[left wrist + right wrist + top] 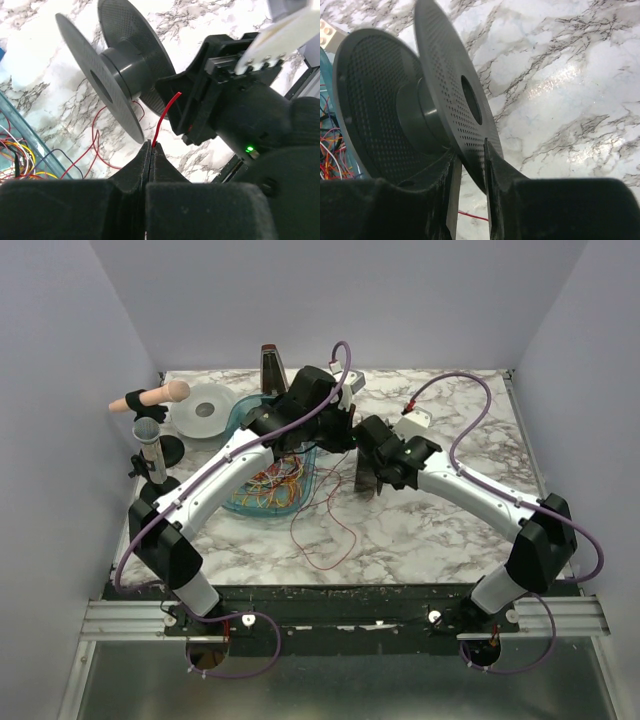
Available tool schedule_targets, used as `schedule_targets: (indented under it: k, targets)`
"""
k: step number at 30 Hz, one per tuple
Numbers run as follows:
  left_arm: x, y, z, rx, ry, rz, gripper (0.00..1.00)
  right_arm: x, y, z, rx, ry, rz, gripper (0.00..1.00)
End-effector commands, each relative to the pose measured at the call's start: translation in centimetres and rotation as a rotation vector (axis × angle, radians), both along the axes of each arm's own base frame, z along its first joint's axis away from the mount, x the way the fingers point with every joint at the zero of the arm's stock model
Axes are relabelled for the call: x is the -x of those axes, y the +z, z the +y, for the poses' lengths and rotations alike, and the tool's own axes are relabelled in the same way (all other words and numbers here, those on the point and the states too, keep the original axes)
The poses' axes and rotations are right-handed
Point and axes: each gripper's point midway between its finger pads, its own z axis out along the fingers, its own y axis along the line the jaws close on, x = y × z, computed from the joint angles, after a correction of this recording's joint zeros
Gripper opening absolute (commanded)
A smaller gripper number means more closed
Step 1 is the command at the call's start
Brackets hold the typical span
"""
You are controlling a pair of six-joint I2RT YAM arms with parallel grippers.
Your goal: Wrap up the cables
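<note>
Pinching one red cable (pixel 165 112) end, the left jaws stood shut; the right jaws, slightly parted, straddled the spool (pixel 122 62) flange. Nothing looked wound yet; most cables (pixel 272 480) lay in the bin (pixel 285 510) at the spool's nine o'clock.

From above, your left arm (pixel 215 475) covers the far part of the blue tray (pixel 243 504) and some of the cables (pixel 272 483) in it, and your right arm (pixel 470 490) hides most of the spool (pixel 364 482). At the left wrist, the red cable (pixel 162 117) disappears between the pressed-together fingers of the left gripper (pixel 151 145), so you cannot trace it below them; the spool's right flange runs off the top edge. At the right wrist, the tray and a white block (pixel 329 31) are cut by the left edge.
</note>
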Motion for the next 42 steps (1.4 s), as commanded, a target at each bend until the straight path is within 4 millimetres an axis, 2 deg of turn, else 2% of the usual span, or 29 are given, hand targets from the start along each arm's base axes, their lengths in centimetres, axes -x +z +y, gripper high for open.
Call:
schedule_targets:
  k: [1, 8, 10, 13, 17, 20, 22, 24, 29, 32, 34, 39, 42]
  targets:
    - [-0.7, -1.8, -0.5, 0.013, 0.015, 0.044, 0.0, -0.3, 0.9, 1.2, -0.084, 0.018, -0.047, 0.33]
    - [-1.1, -3.0, -0.6, 0.0, 0.044, 0.063, 0.0, -0.5, 1.8, 1.7, -0.117, 0.02, -0.062, 0.33]
    - [-1.1, -3.0, -0.7, 0.005, 0.047, 0.071, 0.0, -0.6, 2.3, 1.9, -0.127, 0.032, -0.07, 0.39]
    - [-1.2, -2.7, -0.7, 0.013, 0.058, 0.078, 0.0, -0.7, 3.3, 2.0, -0.135, 0.05, -0.095, 0.4]
    - [-1.3, -3.3, -0.2, 0.004, 0.125, 0.118, 0.0, -0.6, 4.1, 2.2, -0.165, 0.067, -0.117, 0.48]
    - [-1.2, -3.8, 0.1, -0.003, 0.149, 0.141, 0.0, -0.4, 4.6, 2.3, -0.178, 0.093, -0.125, 0.5]
    - [-1.0, -3.5, 0.1, 0.001, 0.147, 0.14, 0.0, 0.0, 5.0, 2.2, -0.181, 0.108, -0.129, 0.55]
    - [-1.0, -3.1, 0.1, 0.008, 0.142, 0.132, 0.0, 0.2, 5.7, 2.2, -0.182, 0.141, -0.153, 0.56]
    - [-0.9, -2.7, 0.0, 0.014, 0.129, 0.124, 0.0, 1.3, 7.9, 1.9, -0.166, 0.257, -0.197, 0.62]
    - [-0.6, -2.2, -0.1, 0.028, 0.116, 0.125, 0.0, 2.0, 10.4, 1.5, -0.115, 0.367, -0.254, 0.69]
    - [-0.5, -2.0, -0.3, 0.04, 0.103, 0.127, 0.0, 2.4, 12.3, 1.6, -0.088, 0.466, -0.309, 0.78]
    - [-0.8, -2.2, -0.5, 0.033, 0.102, 0.123, 0.0, 2.4, 15.7, 2.6, -0.282, 0.726, -0.418, 0.8]
    - [-1.0, -1.8, -0.7, 0.044, 0.106, 0.121, 0.0, 2.4, 16.4, 4.5, -0.359, 0.86, -0.412, 0.79]
